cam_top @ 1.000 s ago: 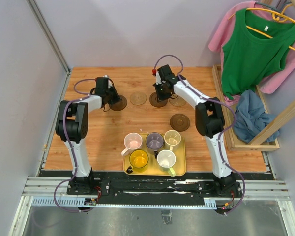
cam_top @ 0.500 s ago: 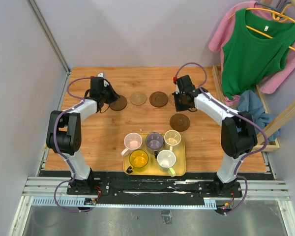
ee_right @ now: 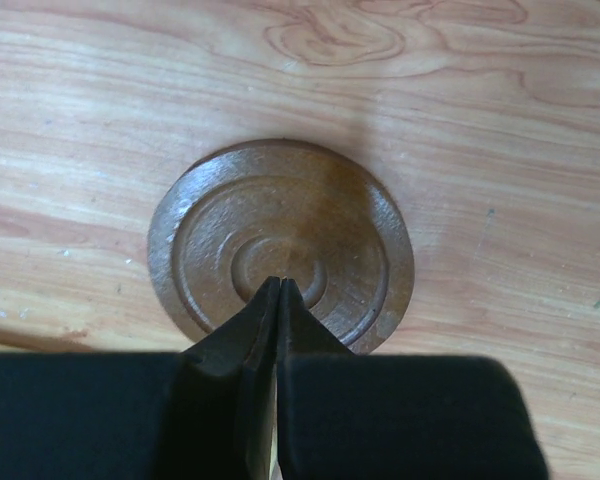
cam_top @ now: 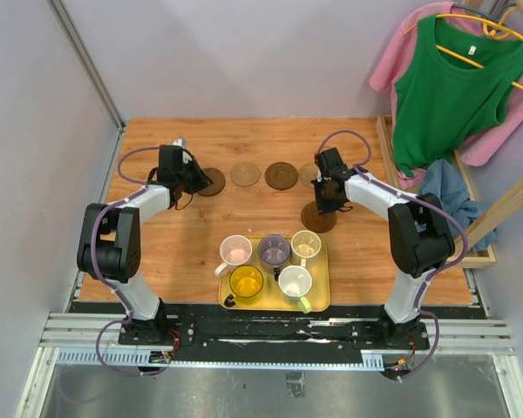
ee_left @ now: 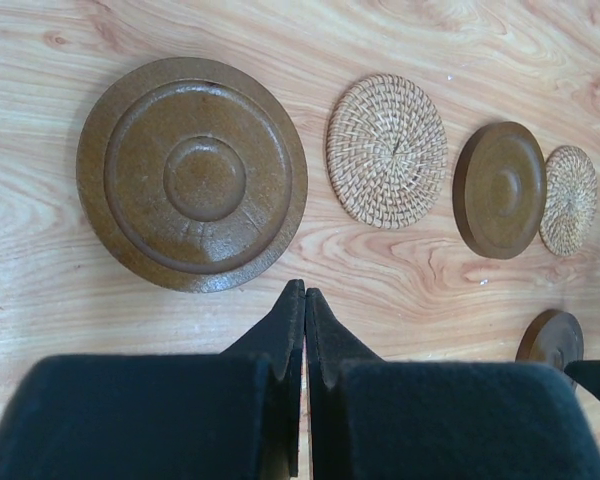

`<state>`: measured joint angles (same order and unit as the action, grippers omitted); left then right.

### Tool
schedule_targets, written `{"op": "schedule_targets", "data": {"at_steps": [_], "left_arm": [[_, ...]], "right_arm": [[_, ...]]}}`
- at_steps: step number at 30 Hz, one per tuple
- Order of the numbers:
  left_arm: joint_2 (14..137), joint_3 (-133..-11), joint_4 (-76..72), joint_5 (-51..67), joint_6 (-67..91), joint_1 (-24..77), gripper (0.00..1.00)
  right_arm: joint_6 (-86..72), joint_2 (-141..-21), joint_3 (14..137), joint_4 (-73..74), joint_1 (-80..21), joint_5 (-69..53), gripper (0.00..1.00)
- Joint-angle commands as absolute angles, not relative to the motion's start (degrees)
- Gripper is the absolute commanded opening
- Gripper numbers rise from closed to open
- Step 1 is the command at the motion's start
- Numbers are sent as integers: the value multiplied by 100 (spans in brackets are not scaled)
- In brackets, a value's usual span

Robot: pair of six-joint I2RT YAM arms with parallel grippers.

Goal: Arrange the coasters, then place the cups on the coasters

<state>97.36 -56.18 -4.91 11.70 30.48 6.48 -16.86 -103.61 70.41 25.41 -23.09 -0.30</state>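
Shows a wood-grain worktop point(cam_top: 174, 261) boxed by grey walls point(cam_top: 244, 61), with a green top point(cam_top: 449, 96) and a pink garment point(cam_top: 383, 74) hanging past its right edge. Near the far edge, a row of four round coasters point(cam_top: 244, 174): ringed brown disc point(ee_left: 192, 187), woven tan disc point(ee_left: 387, 150), another ringed brown disc point(ee_left: 499, 189), second woven disc point(ee_left: 568, 200). Nearer the middle, a fifth coaster point(ee_right: 280, 255), brown with concentric grooves. By the near edge, five handled cups point(cam_top: 274, 251) on a yellow rectangular tray point(cam_top: 323, 270). Both arms stretched forward: left pincer point(ee_left: 302, 295) closed, empty, just beside the first ringed brown disc; right pincer point(ee_right: 278, 285) closed, tips over the fifth coaster's centre.
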Motion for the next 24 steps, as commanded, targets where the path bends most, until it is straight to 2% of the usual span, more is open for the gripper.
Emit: {"op": "schedule_targets", "data": {"at_steps": [1,14,24], "left_arm": [[9564,-5529,-668,1216,3041,615,1],[9637,-5457,-646,1147,2946,615,1],[9737,-5527,-574,1006,2863,615,1]], "right_arm": [[-1873,-10672,6973,2440,-2093,-122,1],[-2285,-10832,7218,3013,-1367,693,1],[-2210,-12105,9069,3649,-898,1207,1]]}}
